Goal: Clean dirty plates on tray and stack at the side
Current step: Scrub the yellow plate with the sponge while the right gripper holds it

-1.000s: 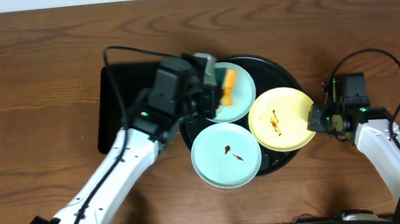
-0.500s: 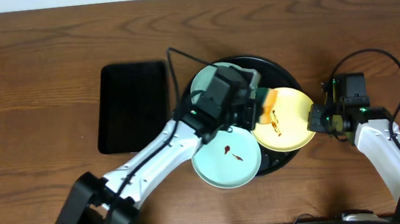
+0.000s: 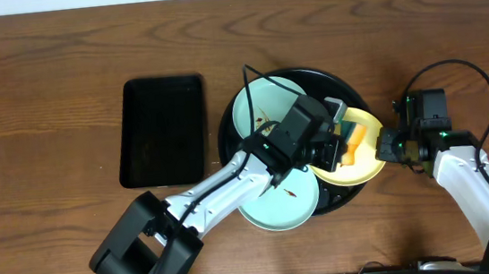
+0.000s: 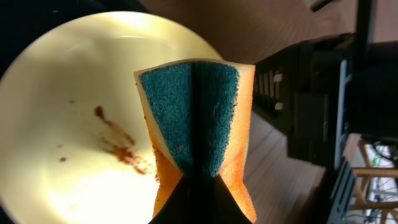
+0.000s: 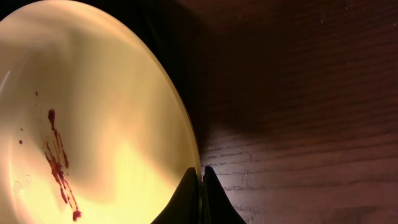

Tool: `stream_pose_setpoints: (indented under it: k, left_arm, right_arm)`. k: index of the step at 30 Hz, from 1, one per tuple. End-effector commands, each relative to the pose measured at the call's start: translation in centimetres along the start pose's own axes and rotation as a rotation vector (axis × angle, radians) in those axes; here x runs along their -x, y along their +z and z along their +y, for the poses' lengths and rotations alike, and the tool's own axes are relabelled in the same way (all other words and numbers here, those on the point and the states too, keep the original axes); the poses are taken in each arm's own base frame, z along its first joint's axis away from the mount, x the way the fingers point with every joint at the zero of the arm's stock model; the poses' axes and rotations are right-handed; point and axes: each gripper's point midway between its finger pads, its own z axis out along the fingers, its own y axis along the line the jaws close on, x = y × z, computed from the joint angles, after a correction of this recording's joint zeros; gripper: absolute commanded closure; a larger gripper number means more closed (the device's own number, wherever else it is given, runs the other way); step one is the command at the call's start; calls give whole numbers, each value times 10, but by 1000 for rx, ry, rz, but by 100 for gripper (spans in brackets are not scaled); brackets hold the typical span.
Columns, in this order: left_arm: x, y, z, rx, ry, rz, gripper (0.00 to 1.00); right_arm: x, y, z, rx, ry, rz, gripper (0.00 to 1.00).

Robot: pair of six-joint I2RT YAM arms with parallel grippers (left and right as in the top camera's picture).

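Note:
The round black tray (image 3: 228, 148) holds three plates. The yellow plate (image 3: 369, 170) lies at its right and has brown smears (image 4: 118, 146) (image 5: 56, 162). My right gripper (image 3: 387, 146) (image 5: 200, 177) is shut on the yellow plate's right rim. My left gripper (image 3: 344, 141) (image 4: 199, 186) is shut on a folded orange sponge with a green scrub face (image 4: 193, 118) and holds it over the yellow plate. One mint-blue plate (image 3: 255, 109) lies at the back of the tray. Another (image 3: 274, 208) lies at the front with a small brown smear.
A rectangular black tray (image 3: 163, 129), with nothing on it, lies left of the round tray. Bare wood-grain tabletop (image 3: 43, 102) surrounds everything. The right arm's cable (image 3: 482, 78) loops at the far right.
My left gripper has carried the sponge rightward from the back mint-blue plate to over the yellow plate. The right gripper has stayed on the yellow plate's rim.

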Motion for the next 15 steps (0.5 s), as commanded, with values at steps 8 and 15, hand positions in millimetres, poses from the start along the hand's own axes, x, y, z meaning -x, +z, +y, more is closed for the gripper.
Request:
stream_pose_setpoints:
  k: [8,15]
  left_arm:
    - [-13,30,12,1,-89,44,92]
    - [-25,47,11,-10,-81,66,93]
  right_arm:
    - [2,-1,9,30,-23,1,99]
    - [2,-1,9,31,-23,1,99]
